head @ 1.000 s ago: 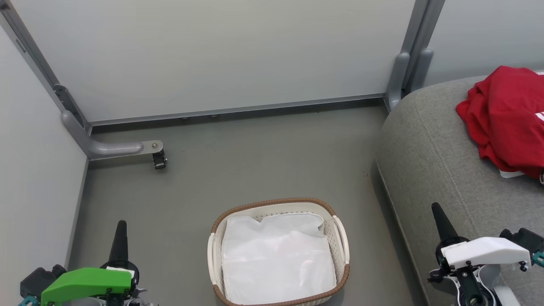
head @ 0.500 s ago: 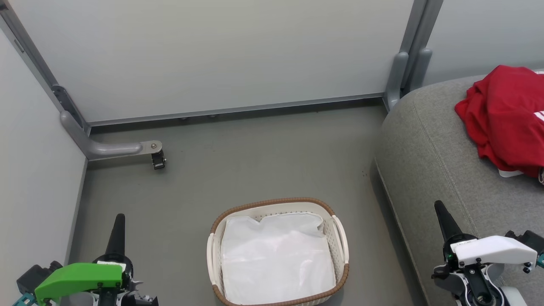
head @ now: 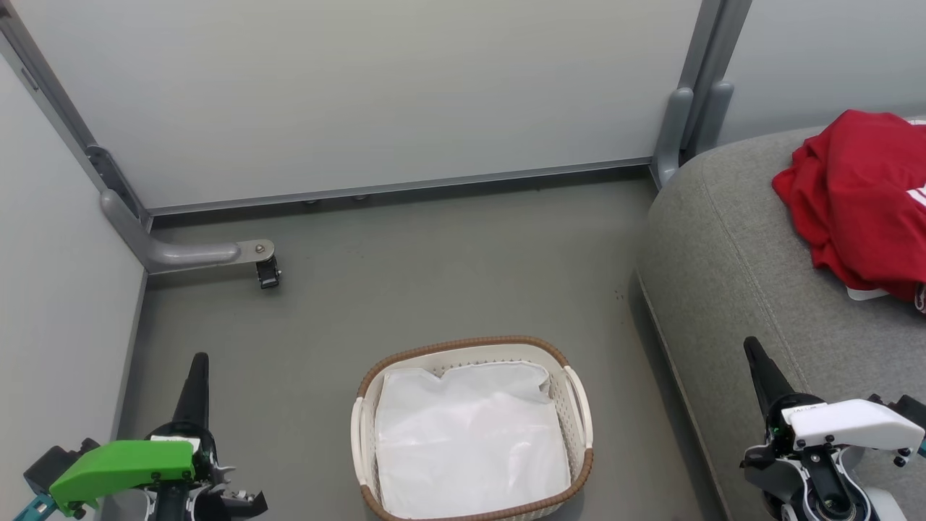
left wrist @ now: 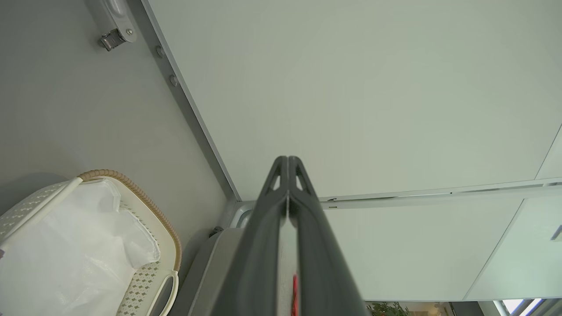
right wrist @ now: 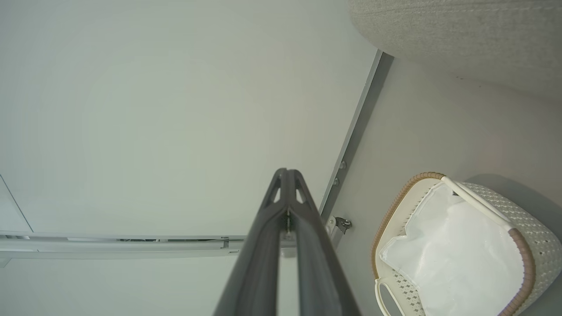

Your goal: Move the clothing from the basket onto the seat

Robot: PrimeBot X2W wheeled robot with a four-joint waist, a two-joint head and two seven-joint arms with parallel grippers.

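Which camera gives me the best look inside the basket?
The head view: it looks down into the basket, with the white liner lying bare inside. Both wrist views catch it obliquely, cropped at a bottom corner.

Partitioned corner: grey floor, pale panel walls, metal framing.
The floor (head: 434,275) is plain matt grey with a few small dark specks. A pale back panel (head: 362,94) and left panel (head: 51,289) meet at the corner; a grey metal post (head: 716,43) and a base rail (head: 405,186) frame the back. A curved support foot (head: 192,253) carries a small black caster (head: 268,274). A light grey upholstered seat (head: 731,275) stands at right, near the post. Lighting is even and diffuse; the left wrist view shows a bright window (left wrist: 511,306) and foliage (left wrist: 388,309).
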